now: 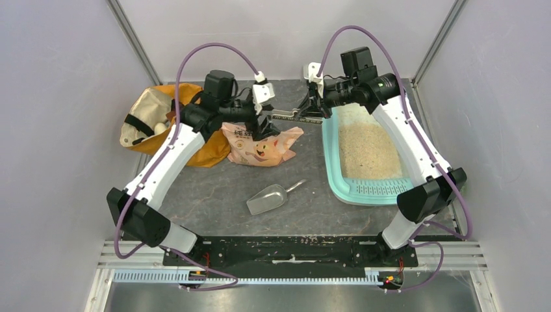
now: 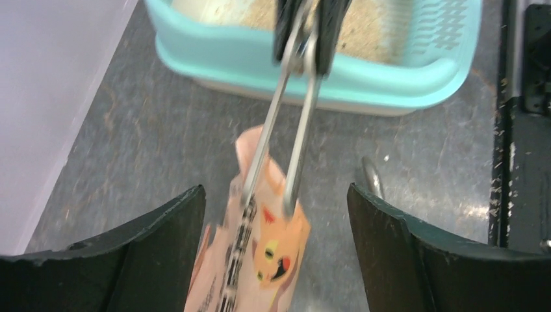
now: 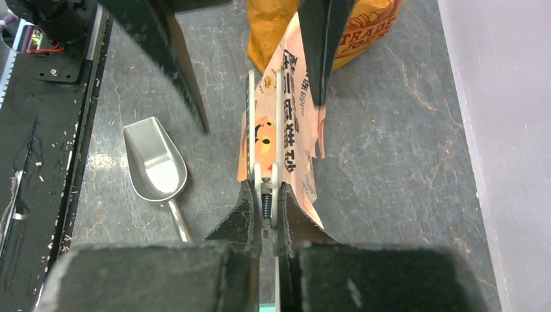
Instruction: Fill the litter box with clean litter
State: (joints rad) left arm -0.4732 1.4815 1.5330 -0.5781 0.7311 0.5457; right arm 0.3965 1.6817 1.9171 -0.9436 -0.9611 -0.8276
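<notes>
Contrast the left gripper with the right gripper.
The left gripper has jaws wide open, gripping nothing; the right gripper has jaws shut on the metal clip. The left hangs over the pink pouch; the right is near the litter box. Both are black, facing each other.

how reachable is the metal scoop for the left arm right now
Probably yes: the metal scoop lies uncovered on the table, nothing across it, and the left gripper is open above the pouch beside it.
</notes>
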